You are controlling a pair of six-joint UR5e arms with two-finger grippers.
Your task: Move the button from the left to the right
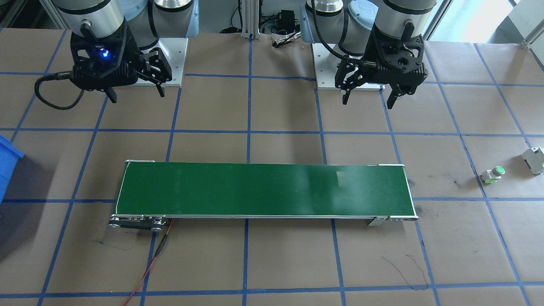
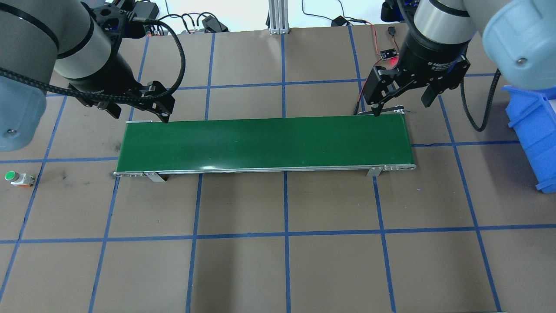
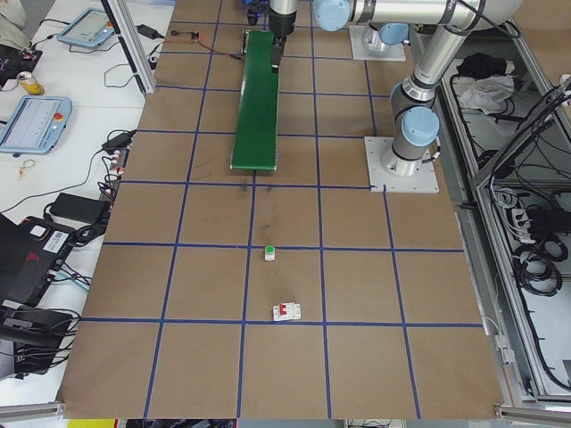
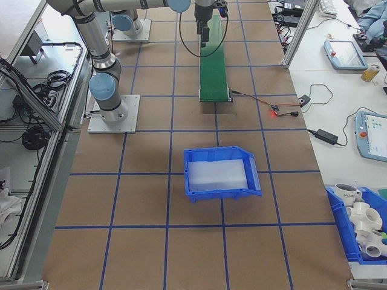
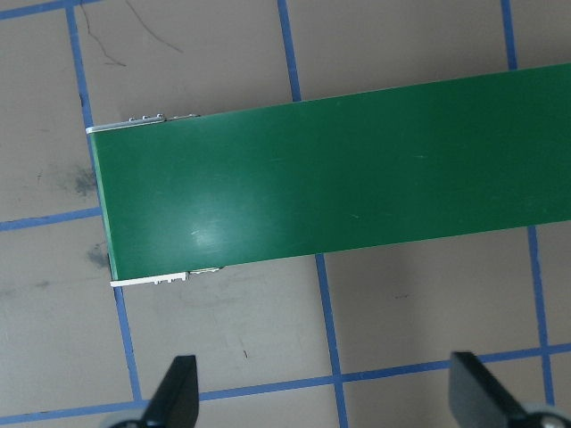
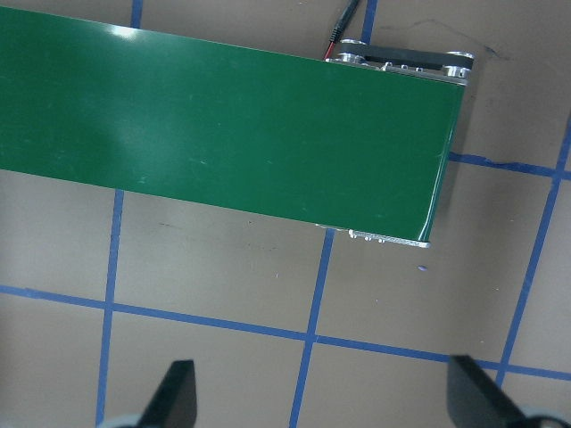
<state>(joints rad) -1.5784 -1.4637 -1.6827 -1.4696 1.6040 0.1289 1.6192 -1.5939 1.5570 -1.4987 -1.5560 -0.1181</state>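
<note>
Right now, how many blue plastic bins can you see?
2: one open-fronted blue plastic bin on the brown table beyond the belt's right end; another holding white pipe fittings, at the side bench.

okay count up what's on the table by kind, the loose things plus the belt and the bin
Button: 1
White-grey block: 1
Green conveyor belt: 1
Blue bin: 1
Total: 4
</note>
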